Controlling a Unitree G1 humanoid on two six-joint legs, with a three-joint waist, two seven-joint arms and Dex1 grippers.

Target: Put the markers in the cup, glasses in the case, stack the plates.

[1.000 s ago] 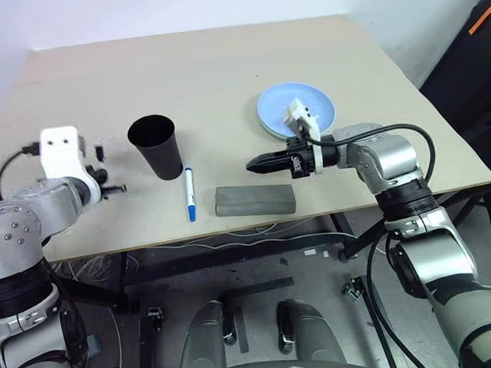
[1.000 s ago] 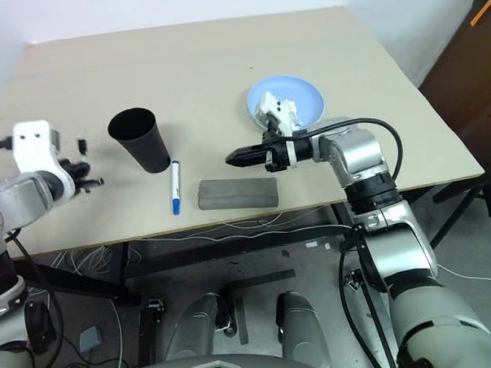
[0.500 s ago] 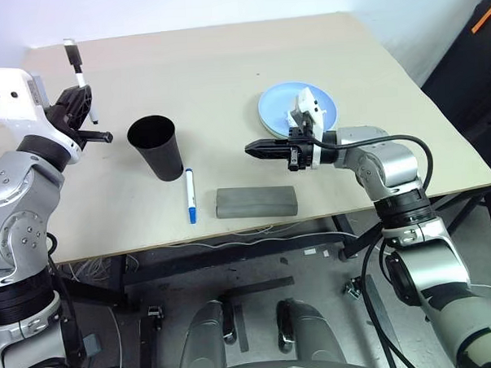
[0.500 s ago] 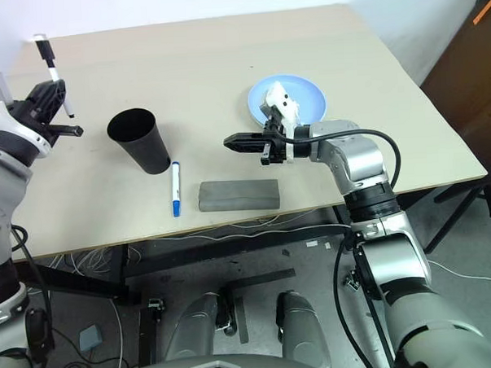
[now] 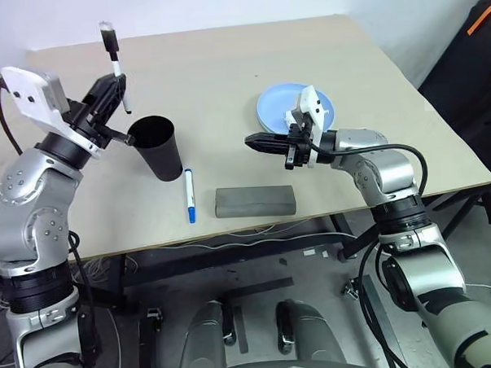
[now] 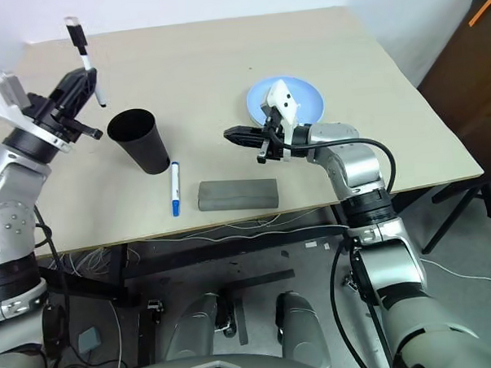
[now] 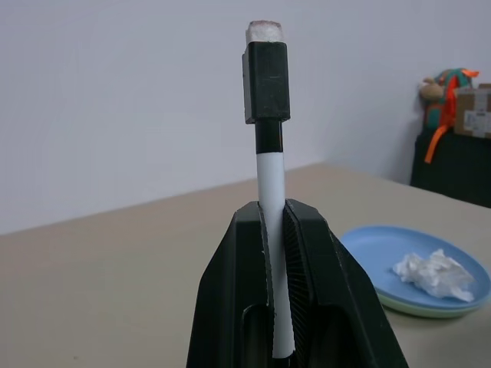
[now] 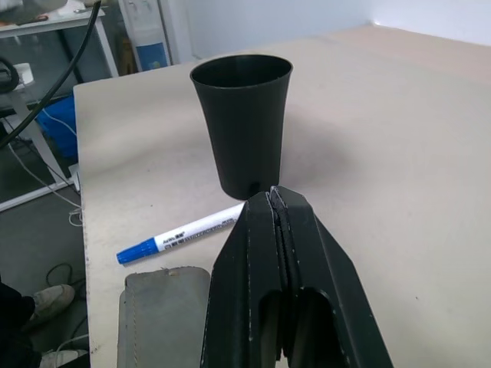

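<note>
My left gripper (image 5: 117, 84) is shut on the short marker with the black cap (image 5: 112, 45), held upright with the cap on top, above and just left of the black cup (image 5: 157, 145). The wrist view shows this marker (image 7: 270, 192) clamped between the fingers (image 7: 307, 253). The blue-capped marker (image 5: 190, 194) lies flat between the cup and the closed grey case (image 5: 255, 201). My right gripper (image 5: 252, 140) is shut and empty, hovering level between the cup and the plates (image 5: 275, 105). The light blue plate rests on the pale green one (image 7: 368, 247). The glasses are out of view.
A crumpled white tissue (image 7: 433, 274) lies on the blue plate. The table's front edge (image 5: 231, 232) runs just below the case, with cables hanging under it. A dark object (image 5: 476, 52) stands off the table's right side.
My left arm has risen and swung right toward the cup, turning the black-capped marker upright. The right gripper has stayed almost in place, still shut.
</note>
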